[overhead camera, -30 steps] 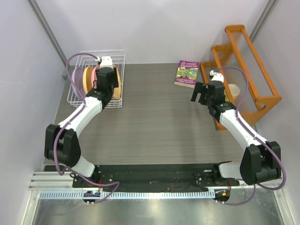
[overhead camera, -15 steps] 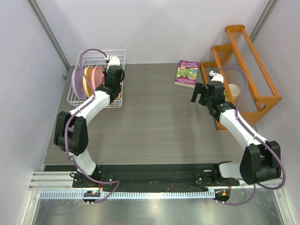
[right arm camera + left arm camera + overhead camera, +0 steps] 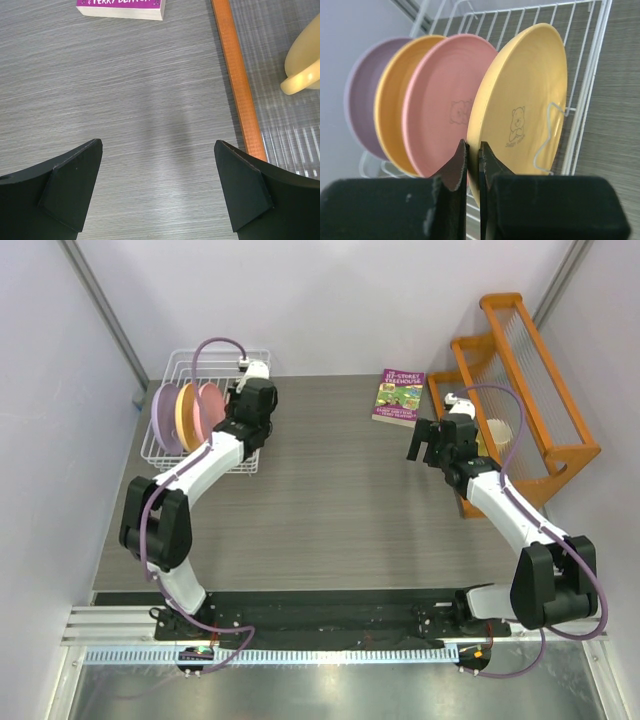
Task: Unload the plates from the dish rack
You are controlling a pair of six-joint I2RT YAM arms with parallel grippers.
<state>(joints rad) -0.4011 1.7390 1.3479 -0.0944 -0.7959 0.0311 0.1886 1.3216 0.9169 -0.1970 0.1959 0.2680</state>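
The white wire dish rack [image 3: 255,364] stands at the table's far left and also shows in the left wrist view [image 3: 592,75]. Four plates stand upright in it: lilac [image 3: 360,95], orange-yellow [image 3: 390,110], pink [image 3: 440,110], and a second orange-yellow plate [image 3: 525,100] at the right end. My left gripper [image 3: 472,150] is shut on the rim of that right-end plate. From above, the left gripper [image 3: 250,405] hides this plate. My right gripper [image 3: 157,150] is open and empty above bare table, seen from above [image 3: 425,440] near the right side.
An orange wooden shelf rack [image 3: 530,380] stands at the right with a cream mug [image 3: 305,60] on it; its rail [image 3: 235,80] runs close to my right gripper. A purple book [image 3: 400,396] lies at the back centre.
My left gripper has turned and closed on the right-end orange-yellow plate. The right arm has not moved.
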